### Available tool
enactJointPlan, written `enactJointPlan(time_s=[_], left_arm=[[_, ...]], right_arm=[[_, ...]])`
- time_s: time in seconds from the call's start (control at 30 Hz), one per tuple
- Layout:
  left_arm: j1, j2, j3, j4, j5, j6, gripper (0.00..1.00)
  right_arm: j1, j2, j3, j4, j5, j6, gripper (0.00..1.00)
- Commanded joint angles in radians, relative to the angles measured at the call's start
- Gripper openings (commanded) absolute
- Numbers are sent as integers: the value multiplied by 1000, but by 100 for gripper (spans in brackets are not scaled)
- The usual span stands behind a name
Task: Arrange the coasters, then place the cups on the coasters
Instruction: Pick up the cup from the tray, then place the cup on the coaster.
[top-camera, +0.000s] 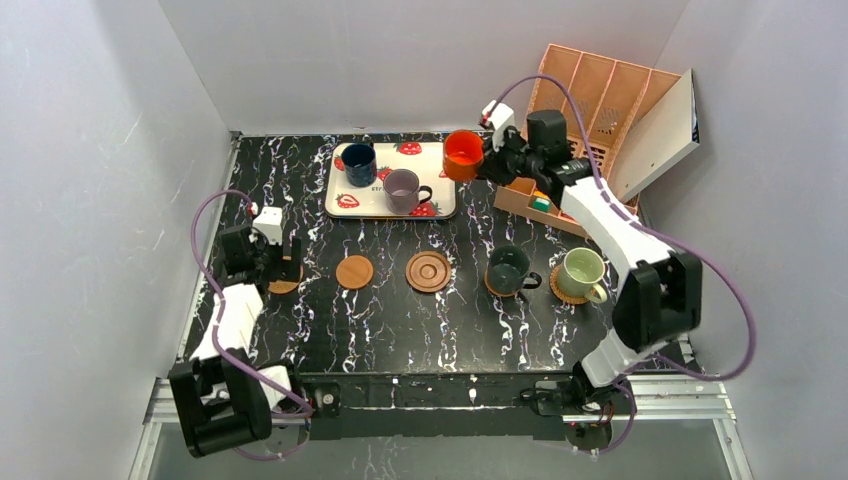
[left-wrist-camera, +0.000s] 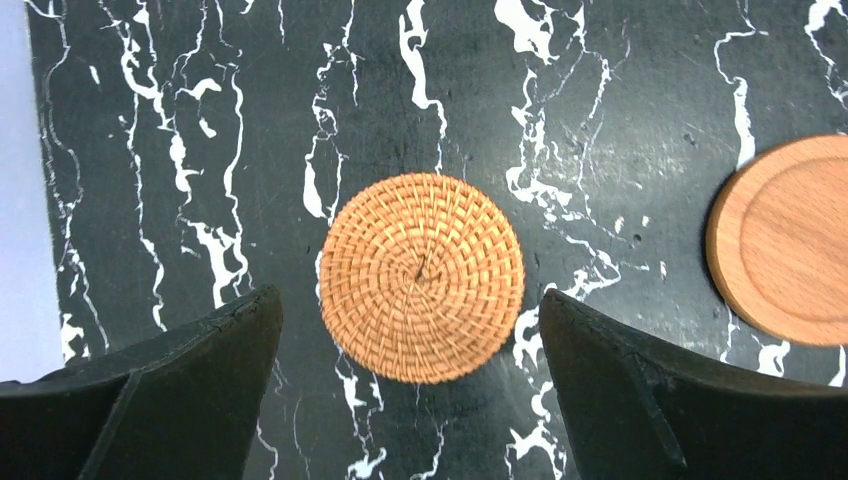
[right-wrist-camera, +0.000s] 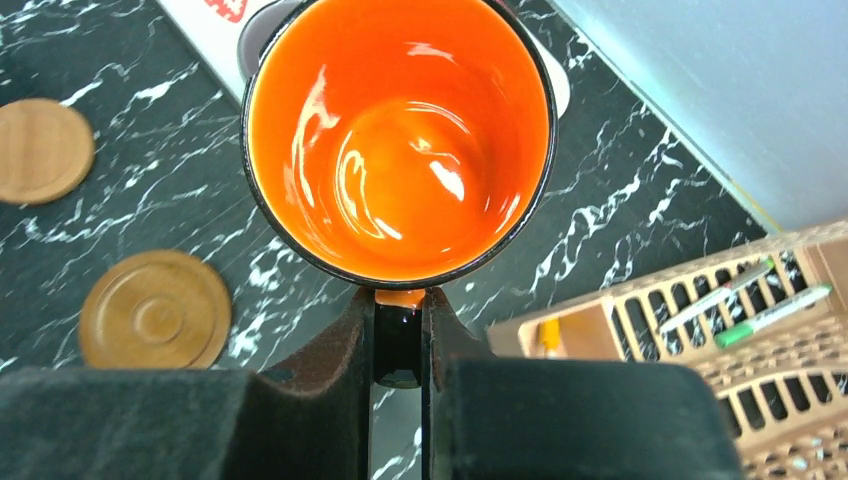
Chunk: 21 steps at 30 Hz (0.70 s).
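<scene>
My right gripper (right-wrist-camera: 398, 300) is shut on the handle of the orange-red cup (right-wrist-camera: 400, 140), which hangs in the air by the right end of the tray (top-camera: 345, 205). The navy cup (top-camera: 358, 164) and the mauve cup (top-camera: 403, 190) stand on that tray. The dark grey-green cup (top-camera: 508, 270) and the pale green cup (top-camera: 581, 272) each sit on a coaster. A smooth coaster (top-camera: 354, 271) and a ringed coaster (top-camera: 428, 271) lie bare. My left gripper (left-wrist-camera: 408, 300) stands open just above a wicker coaster (left-wrist-camera: 422, 277), one finger on each side of it.
A wooden slotted organizer (top-camera: 590, 110) with pens stands at the back right, a white board (top-camera: 660, 130) leaning on it. Grey walls close in the left, back and right sides. The smooth coaster (left-wrist-camera: 790, 240) lies just right of my left gripper.
</scene>
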Motion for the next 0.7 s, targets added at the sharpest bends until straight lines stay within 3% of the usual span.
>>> enactJointPlan(time_s=[0.0, 0.17, 0.33, 0.53, 0.67], left_arm=[[6, -136, -56, -39, -6, 28, 98], [8, -240, -49, -133, -66, 29, 98], [10, -314, -47, -173, 22, 7, 98], [10, -446, -119, -89, 107, -76, 98], [10, -554, -182, -62, 160, -85, 98]], right_arm=[[-2, -209, -113, 42, -47, 53, 1], [-7, -376, -236, 8, -125, 57, 1], [-10, -504, -391, 40, -292, -23, 1], [35, -403, -317, -46, -282, 64, 1], [88, -365, -347, 24, -247, 71, 1]])
